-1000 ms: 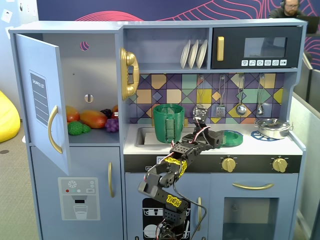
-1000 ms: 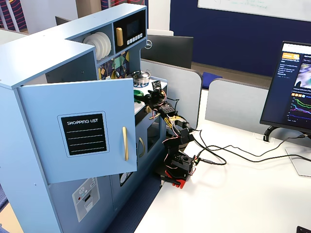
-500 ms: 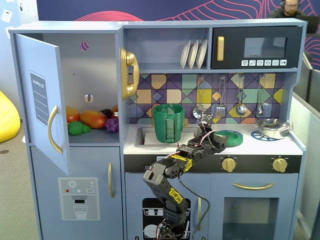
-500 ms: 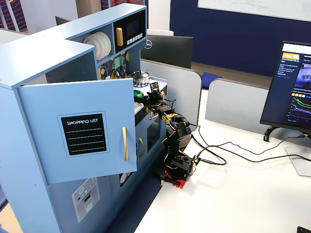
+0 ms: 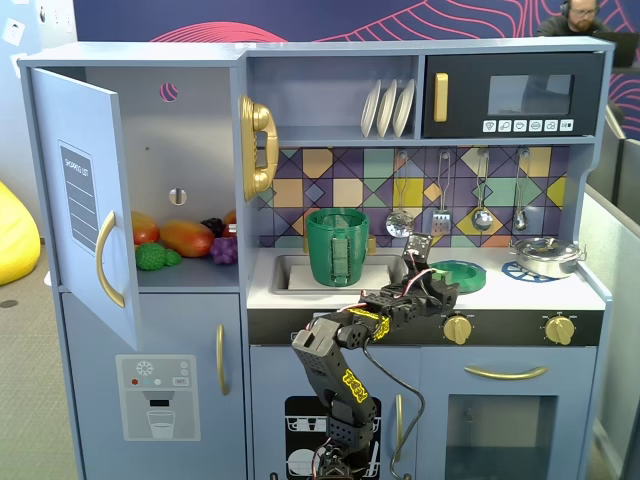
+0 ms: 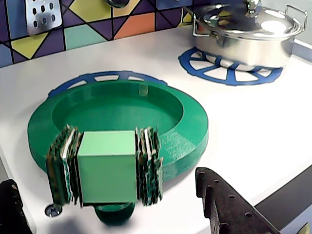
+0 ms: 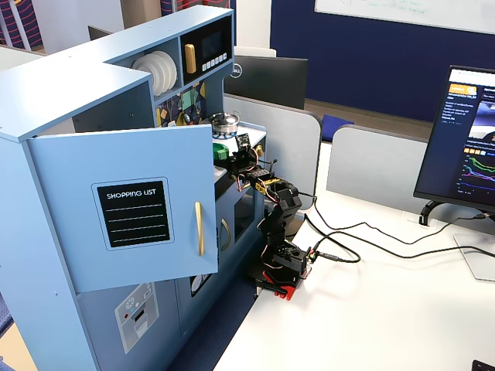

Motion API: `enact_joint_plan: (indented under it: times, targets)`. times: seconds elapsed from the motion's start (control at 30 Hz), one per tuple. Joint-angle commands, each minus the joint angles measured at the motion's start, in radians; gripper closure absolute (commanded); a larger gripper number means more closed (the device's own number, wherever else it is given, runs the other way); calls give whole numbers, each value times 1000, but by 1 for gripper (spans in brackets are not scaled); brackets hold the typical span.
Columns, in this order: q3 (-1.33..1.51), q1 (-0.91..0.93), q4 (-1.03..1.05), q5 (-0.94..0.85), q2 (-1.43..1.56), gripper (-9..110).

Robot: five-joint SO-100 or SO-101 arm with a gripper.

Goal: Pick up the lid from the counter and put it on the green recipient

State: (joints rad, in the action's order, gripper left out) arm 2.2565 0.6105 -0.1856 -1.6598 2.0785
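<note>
the step in hand looks like the reach: the black two-finger gripper (image 6: 112,209) hangs spread and empty before the flat round green plastic lid (image 6: 117,117), which lies on the white counter (image 6: 253,122). next, i judge, it must close on the near rim, then lift toward the tall green cylindrical pot (image 5: 337,245).

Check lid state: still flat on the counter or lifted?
Flat on the counter. The wrist view shows the lid resting level over a blue burner ring, rim up, not yet gripped.

flat round green plastic lid (image 6: 117,114) lies rim-up on the white counter top (image 6: 253,122), over a blue printed burner ring. tall green plastic cylindrical pot (image 5: 337,246) upright, open, left of the lid in a fixed view.
</note>
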Motion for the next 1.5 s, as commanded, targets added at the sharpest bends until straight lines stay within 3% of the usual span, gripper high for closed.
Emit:
enact_joint_plan:
  times: [0.0, 1.0, 1.27, 1.47]
  targets:
    - [-104, -21, -29, -5, -11, 61]
    - [-278, -52, -3, -8, -189, 65]
    - [-276, -58, 15, -6, -196, 76]
    - [-275, -66, 6, 48, -196, 100]
